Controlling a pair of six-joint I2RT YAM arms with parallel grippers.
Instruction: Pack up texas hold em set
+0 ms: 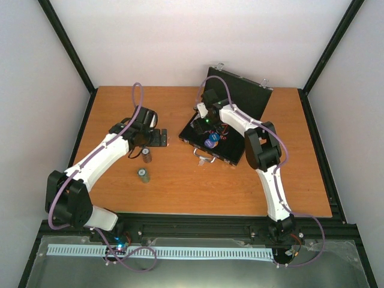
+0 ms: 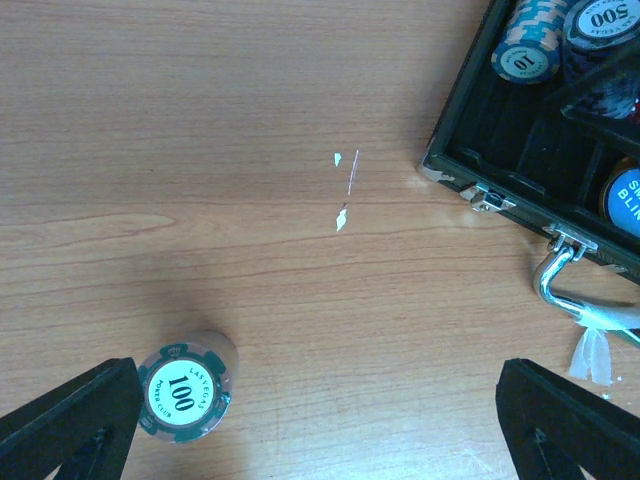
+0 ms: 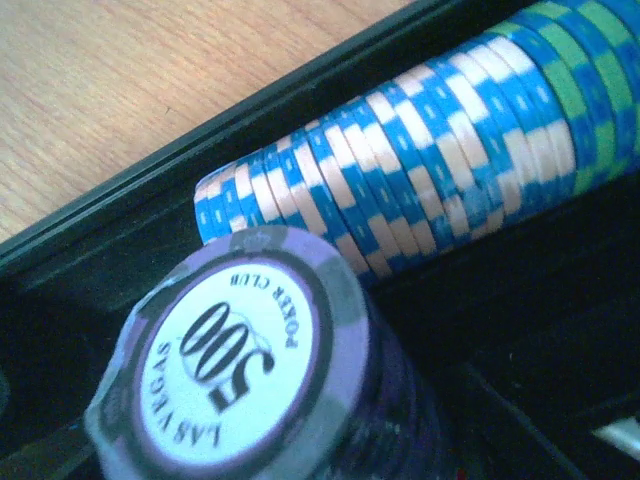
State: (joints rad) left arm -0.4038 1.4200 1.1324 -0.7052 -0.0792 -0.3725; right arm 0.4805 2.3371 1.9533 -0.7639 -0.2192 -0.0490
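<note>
Wood-grain tabletop (image 2: pixel 200 150) carried the loose pieces. A green 100 stack (image 2: pixel 185 390) stood upright just beside one finger (image 2: pixel 70 425) of the left end effector (image 2: pixel 318 390), whose fingers were spread wide apart and held nothing. From above, an upper stack (image 1: pixel 146 156) and a lower stack (image 1: pixel 143 174) stood near that end effector; which of them was the 100 stack could not be told. The case (image 1: pixel 210 144) lay open beside them, its lid (image 1: pixel 240 93) tilted up and its handle (image 2: pixel 560 285) toward the arms. The right end effector (image 1: pixel 204 123) was down inside the case, over a purple 500 stack (image 3: pixel 250 370) that stood just beside a blue row (image 3: pixel 400 170) of chips lying on edge. Its fingers did not show, so whether they were apart or clamped on that stack could not be told. The step in hand looked like seating the 500 stack. To do that well, the stack would need to go down straight, clear of the blue row, with any release coming only once its base rested, and then a straight lift so the top chips did not shear off. The left arm would do best to centre the 100 stack between its fingers before closing, and to grip low.
</note>
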